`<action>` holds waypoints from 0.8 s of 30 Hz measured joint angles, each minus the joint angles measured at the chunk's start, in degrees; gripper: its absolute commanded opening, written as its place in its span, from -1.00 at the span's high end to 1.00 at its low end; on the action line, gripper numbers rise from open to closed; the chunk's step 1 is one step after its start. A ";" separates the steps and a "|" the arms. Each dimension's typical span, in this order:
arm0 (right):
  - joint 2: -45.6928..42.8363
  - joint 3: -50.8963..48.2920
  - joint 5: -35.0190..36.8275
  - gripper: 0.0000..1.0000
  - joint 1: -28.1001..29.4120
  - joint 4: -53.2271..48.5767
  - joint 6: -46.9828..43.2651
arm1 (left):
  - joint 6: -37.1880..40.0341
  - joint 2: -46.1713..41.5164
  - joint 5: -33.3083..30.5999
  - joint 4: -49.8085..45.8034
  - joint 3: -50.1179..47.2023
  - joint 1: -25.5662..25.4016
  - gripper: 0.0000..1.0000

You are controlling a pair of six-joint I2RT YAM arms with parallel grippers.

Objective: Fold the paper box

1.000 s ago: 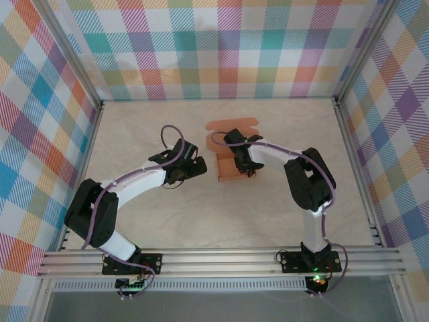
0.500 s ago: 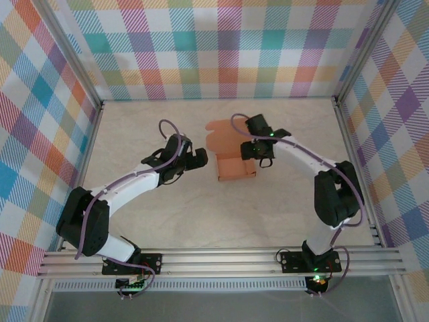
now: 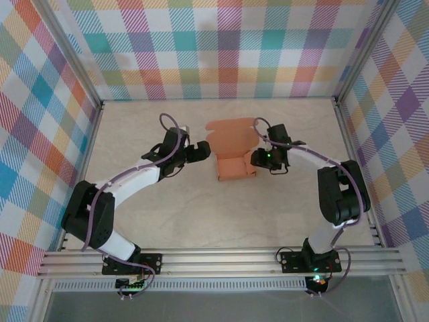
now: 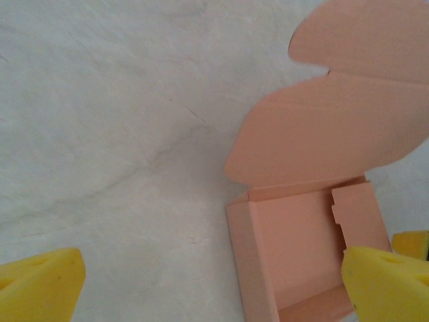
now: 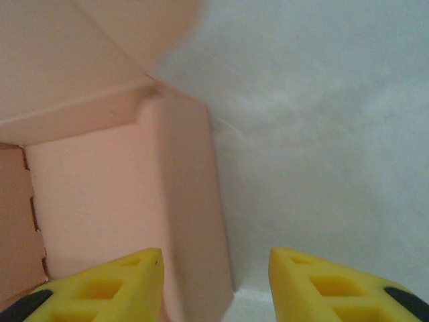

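Paper box (image 3: 235, 168): one, lid open, mid-worktop (image 3: 167, 221). My left fingers (image 4: 40, 282): two, spread wide, holding nothing. My right fingers (image 5: 100, 285): two, parted, straddling its right wall.

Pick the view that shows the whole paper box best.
Top external: the paper box lies fully in frame, tray and open lid flaps. Left wrist has it closer but cut off at the edge; right wrist sees one side wall up close.

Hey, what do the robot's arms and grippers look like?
The left arm and right arm have white links, black joints and a purple cable looping alongside. The left gripper and right gripper are black with yellow fingers. A green light glows on the right wrist.
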 measured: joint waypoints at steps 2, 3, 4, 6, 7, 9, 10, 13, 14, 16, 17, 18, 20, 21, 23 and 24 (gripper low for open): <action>-0.17 -2.86 -5.46 0.10 -2.21 4.22 2.36 | -1.84 2.69 2.91 1.27 0.00 -0.04 -0.89; -0.35 -4.24 -8.13 0.10 -3.37 6.62 3.76 | -2.93 4.35 4.57 1.99 0.00 -0.28 -0.89; -0.37 -5.31 -10.16 0.10 -4.28 8.52 4.76 | -3.93 5.62 5.86 2.60 0.00 -0.50 -0.87; -0.37 -7.58 -14.43 0.11 -6.21 12.41 7.04 | -5.86 8.41 8.37 4.04 0.00 -0.96 -0.77; -0.37 -8.46 -16.31 0.10 -7.04 13.90 8.22 | -6.78 9.35 9.31 4.57 0.00 -1.25 -0.72; -0.31 -9.81 -20.00 0.11 -8.55 17.11 10.21 | -8.26 11.04 10.99 5.81 0.00 -1.86 -0.64; -0.31 -10.12 -21.18 0.11 -9.01 18.10 10.88 | -8.70 11.63 11.67 6.23 0.00 -2.14 -0.61; -0.17 -10.25 -23.93 0.10 -9.60 20.46 11.91 | -9.81 12.59 13.16 6.58 0.11 -2.49 -0.47; -0.11 -10.27 -24.65 0.11 -9.60 21.05 12.13 | -9.99 12.92 13.62 6.58 0.31 -2.51 -0.42; 0.24 -10.27 -25.97 0.12 -9.60 22.14 12.50 | -10.36 13.53 14.19 6.73 0.68 -2.78 -0.30; 0.61 -10.27 -26.47 0.16 -9.60 22.64 12.68 | -10.47 13.94 14.56 7.02 0.83 -2.82 -0.25; 1.14 -10.27 -26.75 0.20 -9.66 22.97 12.83 | -10.67 14.47 14.91 7.32 0.98 -2.86 -0.19; 2.03 -10.36 -27.12 0.27 -9.70 23.52 13.14 | -11.08 15.65 15.41 8.07 1.25 -2.99 -0.10; 2.36 -10.38 -27.12 0.31 -9.70 23.58 13.33 | -11.21 16.15 15.65 8.11 1.31 -3.06 -0.06; 2.71 -10.38 -27.17 0.37 -9.75 23.61 13.53 | -11.47 16.85 15.89 8.09 1.40 -3.21 -0.04; 2.80 -10.38 -27.36 0.40 -9.75 23.67 13.57 | -11.47 17.05 16.02 8.11 1.46 -3.26 -0.03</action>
